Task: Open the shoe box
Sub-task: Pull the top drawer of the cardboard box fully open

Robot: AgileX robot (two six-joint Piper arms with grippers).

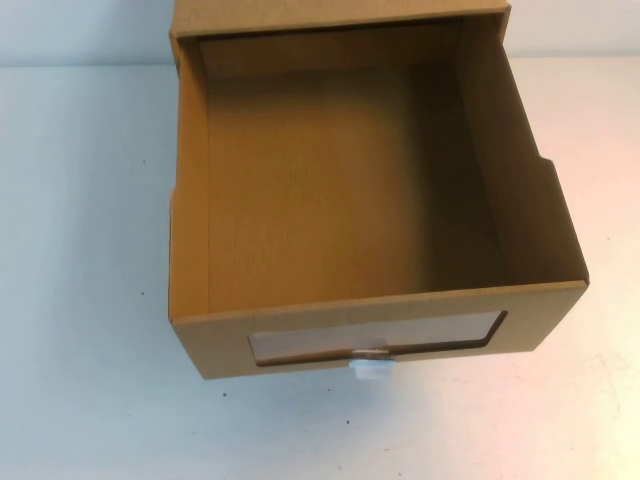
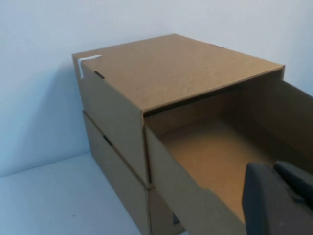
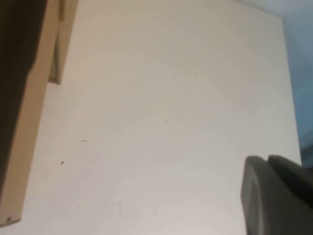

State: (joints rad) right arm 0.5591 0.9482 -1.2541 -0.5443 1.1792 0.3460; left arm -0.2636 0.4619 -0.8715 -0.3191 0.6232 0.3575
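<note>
The brown cardboard shoe box is a drawer type, and its drawer is slid far out of the outer sleeve. The drawer holds nothing. Its front panel has a clear window and a small white pull tab. Neither gripper shows in the high view. In the left wrist view my left gripper hovers shut beside the drawer, holding nothing. My right gripper is shut and empty over the bare table, with the box's edge off to one side.
The left wrist view shows a second cardboard box under the sleeve. A pale wall stands behind the stack. The white table spreads left, right and in front of the drawer.
</note>
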